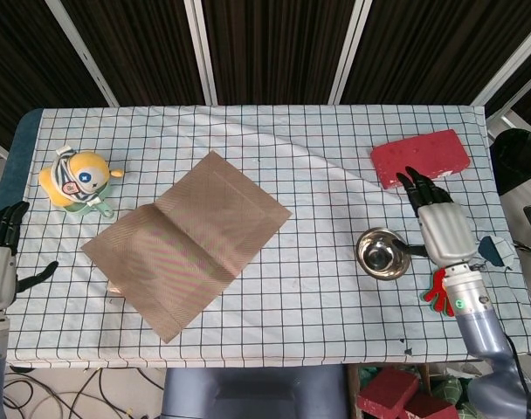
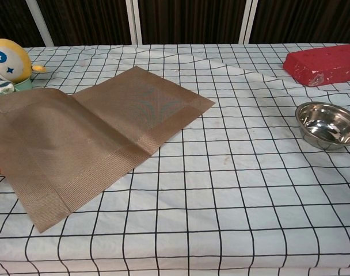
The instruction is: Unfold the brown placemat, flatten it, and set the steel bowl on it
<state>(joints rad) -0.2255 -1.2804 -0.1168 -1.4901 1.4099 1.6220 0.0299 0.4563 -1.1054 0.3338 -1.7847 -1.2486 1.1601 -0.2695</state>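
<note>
Now the brown placemat (image 1: 185, 243) lies unfolded, creased, left of centre on the desk (image 1: 318, 157). The steel bowl (image 1: 382, 253) should be gripped by its rim; the right hand (image 1: 440, 229), beside it, is spread and empty.
</note>
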